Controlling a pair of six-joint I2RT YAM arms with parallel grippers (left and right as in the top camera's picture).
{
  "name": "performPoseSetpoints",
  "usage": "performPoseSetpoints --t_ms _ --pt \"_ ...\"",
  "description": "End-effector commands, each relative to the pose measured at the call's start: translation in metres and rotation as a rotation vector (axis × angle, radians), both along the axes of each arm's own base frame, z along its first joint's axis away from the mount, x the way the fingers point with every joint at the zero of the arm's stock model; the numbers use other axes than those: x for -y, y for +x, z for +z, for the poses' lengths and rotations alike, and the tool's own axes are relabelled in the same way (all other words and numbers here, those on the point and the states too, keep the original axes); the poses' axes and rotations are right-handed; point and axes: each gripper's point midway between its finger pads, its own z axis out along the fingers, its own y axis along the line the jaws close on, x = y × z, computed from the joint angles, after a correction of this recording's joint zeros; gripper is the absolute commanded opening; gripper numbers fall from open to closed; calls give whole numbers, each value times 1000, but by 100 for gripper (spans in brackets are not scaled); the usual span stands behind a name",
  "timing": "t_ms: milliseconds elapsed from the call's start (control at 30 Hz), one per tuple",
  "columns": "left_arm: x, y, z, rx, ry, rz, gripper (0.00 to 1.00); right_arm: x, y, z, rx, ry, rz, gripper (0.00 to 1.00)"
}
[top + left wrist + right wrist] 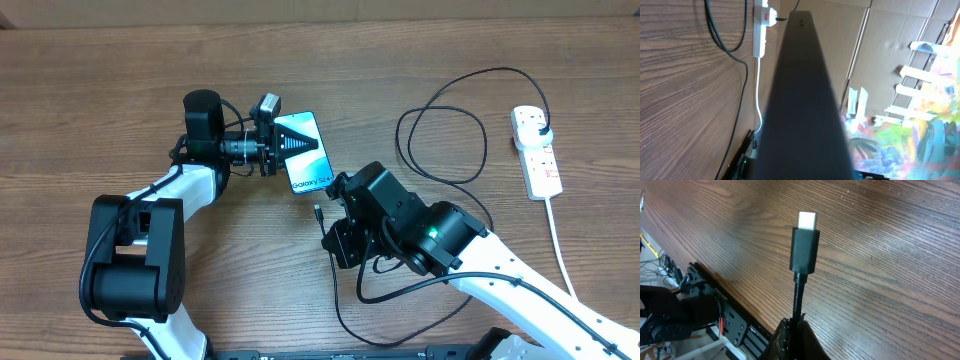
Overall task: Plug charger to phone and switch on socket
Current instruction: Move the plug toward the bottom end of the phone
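Observation:
The phone (pixel 310 176) is lit light blue with "Galaxy" text. My left gripper (pixel 300 143) is shut on it at its far end and holds it flat, screen up. In the left wrist view the phone (pixel 800 100) is a dark edge-on slab that hides the fingers. My right gripper (pixel 797 340) is shut on the charger cable just behind its connector tip (pixel 805 240). In the overhead view the tip (pixel 318 212) sits a little short of the phone's near end. The cable loops (pixel 440 140) to a white plug (pixel 541 128) seated in the white socket strip (pixel 540 165).
The socket strip's white cord (pixel 560 250) runs toward the front right. The strip (pixel 760 35) and the black cable (pixel 725 35) also show in the left wrist view. Slack charger cable (pixel 345 310) lies under the right arm. A black rail (pixel 725 315) lines the table's front edge.

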Motion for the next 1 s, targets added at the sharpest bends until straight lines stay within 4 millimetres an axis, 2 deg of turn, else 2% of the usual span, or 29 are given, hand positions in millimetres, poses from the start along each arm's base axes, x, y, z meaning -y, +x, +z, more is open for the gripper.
performPoseSetpoints --t_ms 0,267,500,800,967 --pt "2 3 8 21 -7 -11 4 -1 1 0 25 -4 19 4" --pt "2 -6 12 152 -31 -72 4 4 9 -2 74 -35 13 4" --pt "2 -6 11 151 -29 -68 4 3 9 -1 76 -32 13 4" --pt "7 -7 11 63 -27 -72 4 2 12 -2 106 -36 41 4" --pt "8 -5 10 73 -19 -59 4 15 22 -9 145 -122 -5 4"
